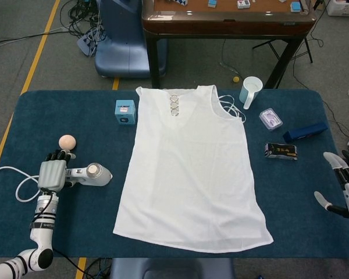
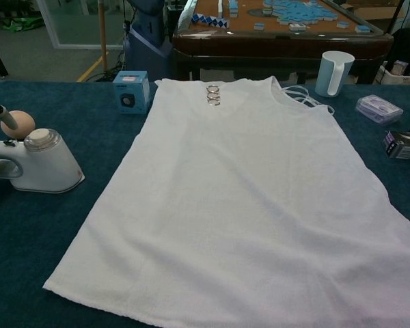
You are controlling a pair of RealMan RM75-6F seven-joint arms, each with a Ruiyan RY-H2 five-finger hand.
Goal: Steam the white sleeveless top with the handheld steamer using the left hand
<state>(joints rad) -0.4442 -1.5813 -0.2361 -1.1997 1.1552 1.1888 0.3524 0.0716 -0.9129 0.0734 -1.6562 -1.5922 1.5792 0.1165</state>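
The white sleeveless top (image 1: 189, 168) (image 2: 239, 198) lies flat in the middle of the blue table (image 1: 75, 221), neckline at the far side. The white handheld steamer (image 1: 90, 173) (image 2: 37, 164) stands upright left of the top, its cord (image 1: 14, 189) trailing to the left. My left hand (image 1: 52, 173) is down at the steamer's handle with fingers closing round it; in the chest view only a dark fingertip (image 2: 0, 111) of it shows at the left edge. My right hand (image 1: 348, 186) is open at the table's right edge, far from the top.
A peach ball (image 1: 67, 141) (image 2: 18, 124) sits just behind the steamer. A small blue box (image 1: 125, 111) (image 2: 130, 91) stands by the top's left shoulder. A white cup (image 1: 250, 90) (image 2: 335, 73), a clear case (image 1: 270, 119), a dark packet (image 1: 281, 151) and a blue box (image 1: 305, 131) lie on the right.
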